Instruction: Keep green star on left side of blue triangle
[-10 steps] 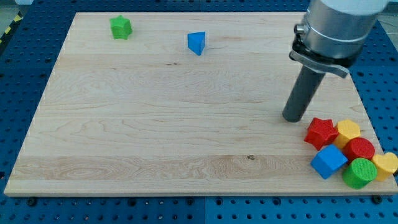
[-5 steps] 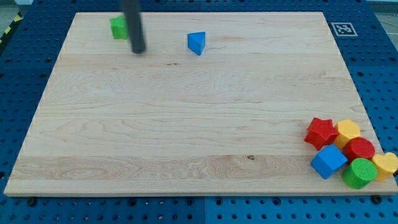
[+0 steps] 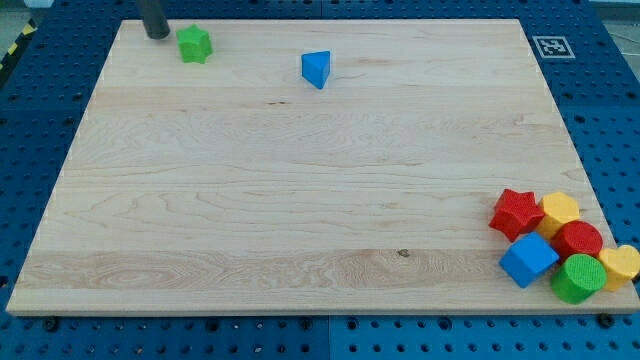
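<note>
Task status: the required arrangement appears not yet met. My tip (image 3: 157,35), the lower end of a straight dark rod, stands near the view's top left corner of the pale wooden board (image 3: 300,200), just beside the small green star-shaped block (image 3: 194,44) on its left; whether it touches the block is hard to judge from this angle. The green star lies well to the left of the small blue triangular block (image 3: 316,69), both near the view's top edge. What is left, in my judgement, is to push the star rightward to the blue triangle.

There is no pincer on this arm, so no open or closed state applies.

Containers: none present. A loose cluster sits at the view's bottom right: red star block (image 3: 516,212), blue cube (image 3: 528,259), yellow block (image 3: 559,212), red block (image 3: 578,240), green cylinder (image 3: 577,278), a second yellow block (image 3: 620,264).
</note>
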Available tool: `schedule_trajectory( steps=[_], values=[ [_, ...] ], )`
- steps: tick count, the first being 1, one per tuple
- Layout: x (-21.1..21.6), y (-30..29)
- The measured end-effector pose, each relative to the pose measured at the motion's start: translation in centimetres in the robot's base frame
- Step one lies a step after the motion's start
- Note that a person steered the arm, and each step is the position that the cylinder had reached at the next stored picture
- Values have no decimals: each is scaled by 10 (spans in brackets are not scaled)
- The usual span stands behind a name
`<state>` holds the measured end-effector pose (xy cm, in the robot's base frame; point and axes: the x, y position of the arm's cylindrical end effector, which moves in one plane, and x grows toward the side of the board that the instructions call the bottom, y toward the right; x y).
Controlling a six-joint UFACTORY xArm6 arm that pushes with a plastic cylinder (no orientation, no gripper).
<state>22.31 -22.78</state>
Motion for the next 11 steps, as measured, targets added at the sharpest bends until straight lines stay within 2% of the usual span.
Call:
schedule_trajectory(
  steps=[3, 7, 11],
  values=[
    [20, 1],
    [29, 121],
    [41, 157]
  ],
)
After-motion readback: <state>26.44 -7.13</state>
